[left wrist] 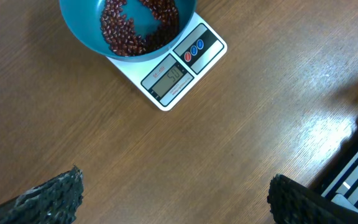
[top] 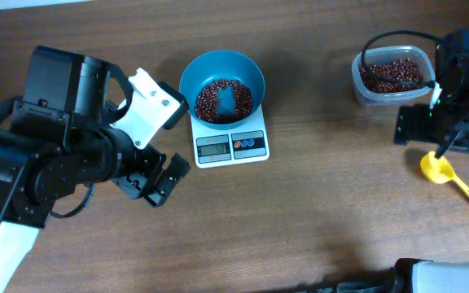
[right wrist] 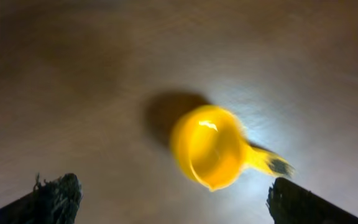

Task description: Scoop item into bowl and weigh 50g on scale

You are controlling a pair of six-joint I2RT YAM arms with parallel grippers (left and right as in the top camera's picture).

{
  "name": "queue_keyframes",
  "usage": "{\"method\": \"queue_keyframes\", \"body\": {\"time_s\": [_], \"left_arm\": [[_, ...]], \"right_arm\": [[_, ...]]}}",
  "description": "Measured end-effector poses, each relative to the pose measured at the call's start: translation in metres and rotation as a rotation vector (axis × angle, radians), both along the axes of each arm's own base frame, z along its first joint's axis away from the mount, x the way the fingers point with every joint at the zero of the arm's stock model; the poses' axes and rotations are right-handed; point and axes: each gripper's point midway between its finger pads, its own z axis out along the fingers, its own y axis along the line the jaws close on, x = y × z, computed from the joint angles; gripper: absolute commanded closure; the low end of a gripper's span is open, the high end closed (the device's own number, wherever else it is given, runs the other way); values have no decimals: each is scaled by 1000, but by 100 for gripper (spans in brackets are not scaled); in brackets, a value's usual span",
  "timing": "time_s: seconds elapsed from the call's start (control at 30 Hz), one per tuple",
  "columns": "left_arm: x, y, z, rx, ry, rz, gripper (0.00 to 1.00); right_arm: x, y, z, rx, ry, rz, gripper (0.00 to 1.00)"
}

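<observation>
Plenty of beans in bowl on scale, display approx 50, so weighing looks done. Scoop lies loose under wide-open R gripper; L gripper wide too, empty.

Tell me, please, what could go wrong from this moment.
1. The open left gripper sits close to the scale; pulling away, it might nudge it and disturb the reading.
2. The bowl overhangs the scale, so a knock could spill beans.
3. The scoop lies loose under the open right gripper, which may push it.
</observation>
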Motion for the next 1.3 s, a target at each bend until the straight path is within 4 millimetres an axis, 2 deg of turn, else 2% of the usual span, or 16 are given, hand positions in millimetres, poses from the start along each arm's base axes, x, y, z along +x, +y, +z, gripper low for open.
{"method": "queue_keyframes", "body": {"time_s": [0.03,0.07,0.17,0.3,0.33,0.43,0.5,0.6,0.73,0.8,0.93,1.03,1.07,1.17,1.3], "left_arm": [[0,0,0,0,0,0,1],[0,0,0,0,0,0,1],[0,0,0,0,-1,0,1],[0,0,0,0,0,0,1],[0,0,0,0,0,0,1],[0,0,0,0,-1,0,1],[0,0,0,0,0,0,1],[0,0,0,0,0,0,1],[0,0,0,0,0,0,1],[0,0,0,0,0,0,1],[0,0,0,0,0,0,1],[0,0,0,0,-1,0,1],[0,0,0,0,0,0,1],[0,0,0,0,0,0,1],[0,0,0,0,-1,0,1]], "right_arm": [[13,7,0,46,-56,17,1],[37,22,6,136,-158,52,2],[68,40,28,241,-285,109,1],[110,53,92,314,-479,186,1],[121,57,115,333,-542,207,1],[138,63,163,361,-661,251,1],[144,66,183,367,-710,273,1],[142,67,187,385,-710,276,1],[133,57,198,353,-734,297,1],[116,57,222,285,-779,372,1],[68,74,284,147,-919,525,1],[46,87,308,94,-988,587,1],[39,91,311,87,-1002,603,1],[25,98,302,66,-1027,631,1],[6,104,276,19,-1096,655,1]]}}
